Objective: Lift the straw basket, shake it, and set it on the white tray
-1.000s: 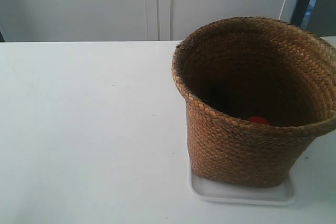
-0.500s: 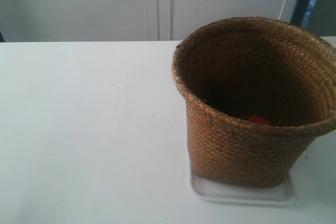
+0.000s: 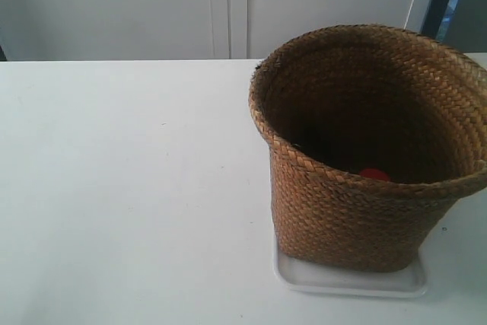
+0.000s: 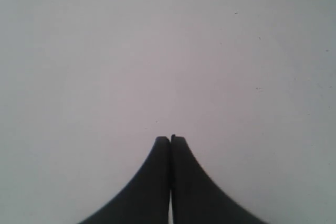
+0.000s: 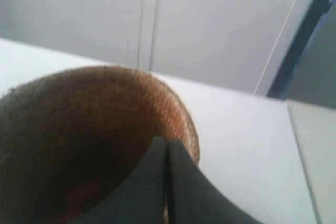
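So the straw basket [image 3: 358,218] is sitting upright on the white tray [image 3: 304,278]. Its base covers nearly all of the tray, and only a thin strip of white rim pokes out on the camera side of the basket. Going by that, I'd say the placing part of the job is basically done. The basket stands level and nothing is holding it.

The left tool [image 4: 170,139] is clenched with both tips pressed together and nothing between them. It's over bare tabletop [image 3: 129,188], and no basket shows in its own view, so it looks parked out of the way.

The right tool [image 5: 167,141] is also pinched closed and empty. In its wrist view it hangs near the basket's braided rim and looks down into the opening, but no weave is caught between the tips. The exterior view shows no arm touching the basket either, so my guess is it's let go and is clear of it.

Inside the basket there's a small red thing [image 3: 374,174] down near the bottom, on the side closest to the exterior camera. It's mostly hidden by the rim and blurry in the right wrist view, so I can't tell what it is. The rest of the inside is too dark to see anything else.
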### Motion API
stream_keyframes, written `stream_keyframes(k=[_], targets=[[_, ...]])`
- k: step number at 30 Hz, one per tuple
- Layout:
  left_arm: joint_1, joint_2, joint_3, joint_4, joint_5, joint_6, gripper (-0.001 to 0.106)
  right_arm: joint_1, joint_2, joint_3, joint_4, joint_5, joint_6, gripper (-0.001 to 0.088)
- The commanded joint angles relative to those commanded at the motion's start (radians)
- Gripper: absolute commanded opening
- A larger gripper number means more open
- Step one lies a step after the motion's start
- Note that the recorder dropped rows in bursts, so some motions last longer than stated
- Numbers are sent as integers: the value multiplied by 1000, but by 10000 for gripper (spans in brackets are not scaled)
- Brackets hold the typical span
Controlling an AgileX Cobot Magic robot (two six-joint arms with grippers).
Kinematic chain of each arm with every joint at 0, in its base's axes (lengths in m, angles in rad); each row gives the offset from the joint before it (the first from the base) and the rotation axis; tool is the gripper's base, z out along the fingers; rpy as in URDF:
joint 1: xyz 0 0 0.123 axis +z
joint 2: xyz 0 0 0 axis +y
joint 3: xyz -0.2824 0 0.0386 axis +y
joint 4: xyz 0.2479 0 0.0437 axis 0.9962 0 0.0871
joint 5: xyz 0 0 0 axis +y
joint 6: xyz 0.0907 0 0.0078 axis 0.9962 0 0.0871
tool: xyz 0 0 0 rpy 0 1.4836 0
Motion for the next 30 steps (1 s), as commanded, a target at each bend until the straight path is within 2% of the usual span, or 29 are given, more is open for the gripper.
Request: stream_keyframes(k=[7, 13, 18, 30], targets=[[0, 0, 0, 0, 0, 0, 4, 0, -232, 432, 22, -375, 2, 0], [0, 0, 0, 0, 0, 0, 4, 2, -361, 638, 22, -395, -1, 0], [0, 0, 0, 0, 0, 0, 4, 2, -410, 733, 23, -393, 2, 0], [0, 0, 0, 0, -2, 0, 4, 2, -410, 735, 9, -284, 8, 0]])
